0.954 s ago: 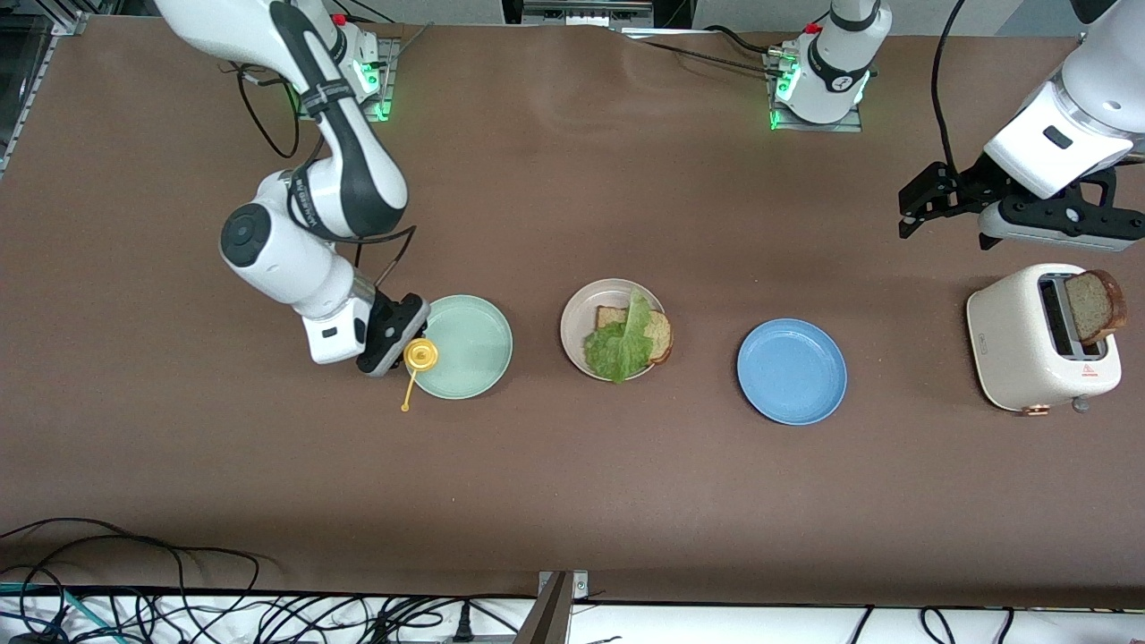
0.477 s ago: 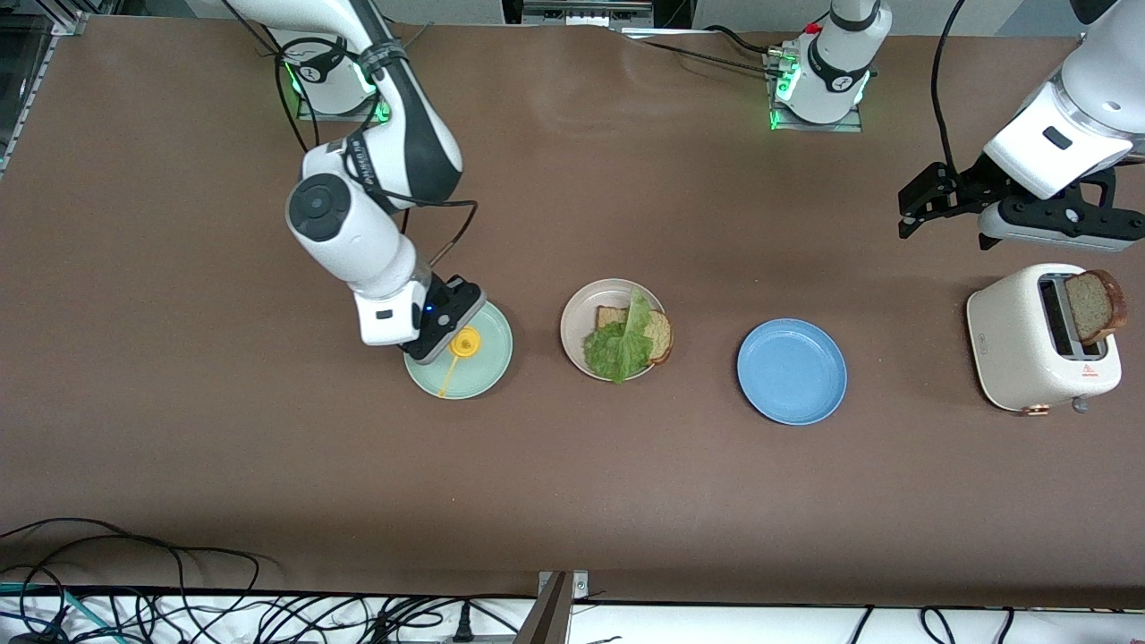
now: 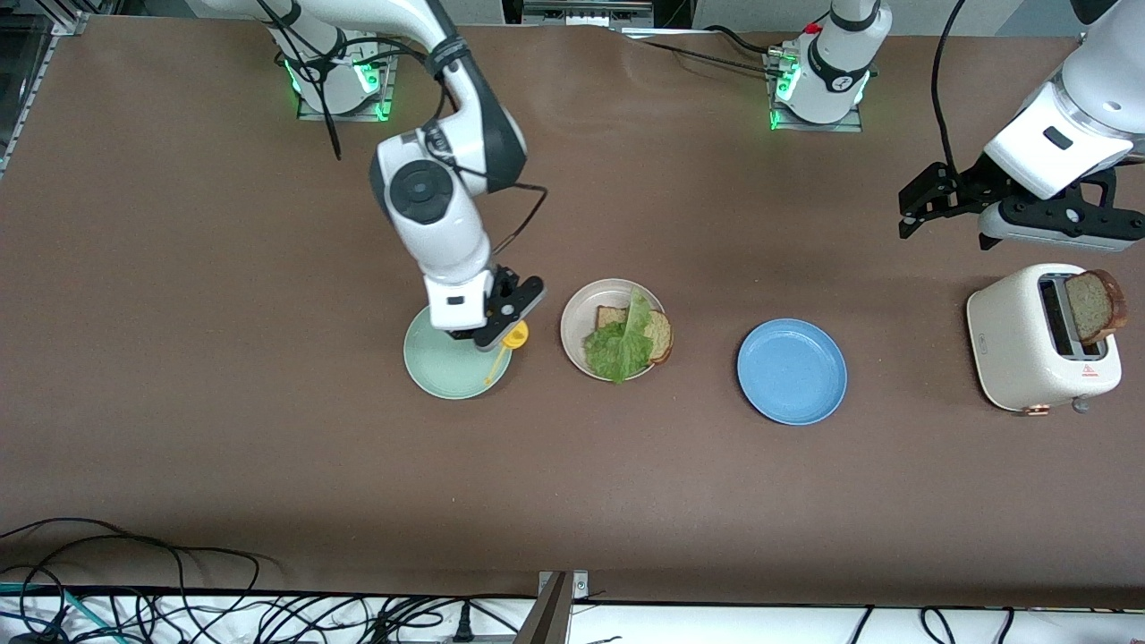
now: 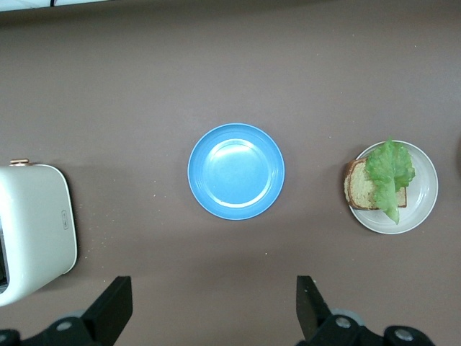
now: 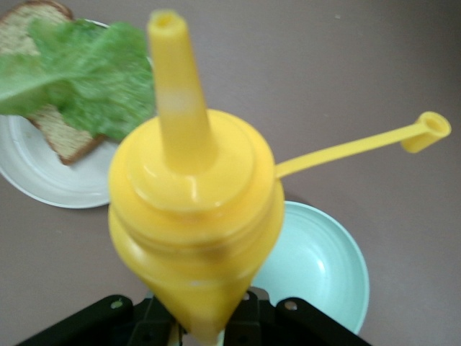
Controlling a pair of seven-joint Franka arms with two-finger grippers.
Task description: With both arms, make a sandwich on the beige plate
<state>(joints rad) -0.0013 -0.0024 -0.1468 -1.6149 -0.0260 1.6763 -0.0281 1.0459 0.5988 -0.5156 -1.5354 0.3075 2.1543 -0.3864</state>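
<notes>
Front view: right gripper (image 3: 503,333) fingers grip yellow squeeze bottle (image 3: 513,336) at centre-left over mint-green plate (image 3: 452,365); left gripper (image 3: 930,201) fingers open, upper right above toaster (image 3: 1038,337), waiting.

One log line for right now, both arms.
right gripper: shut on yellow squeeze bottle, over mint-green plate | left gripper: open, waiting above toaster | beige plate: bread, lettuce

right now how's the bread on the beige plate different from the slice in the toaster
The bread on the beige plate lies flat; the slice in the toaster stands on edge, sticking out of the toaster. The bread on the beige plate is mostly covered by a lettuce leaf; the slice in the toaster is bare. Both are brown with darker crust.
</notes>
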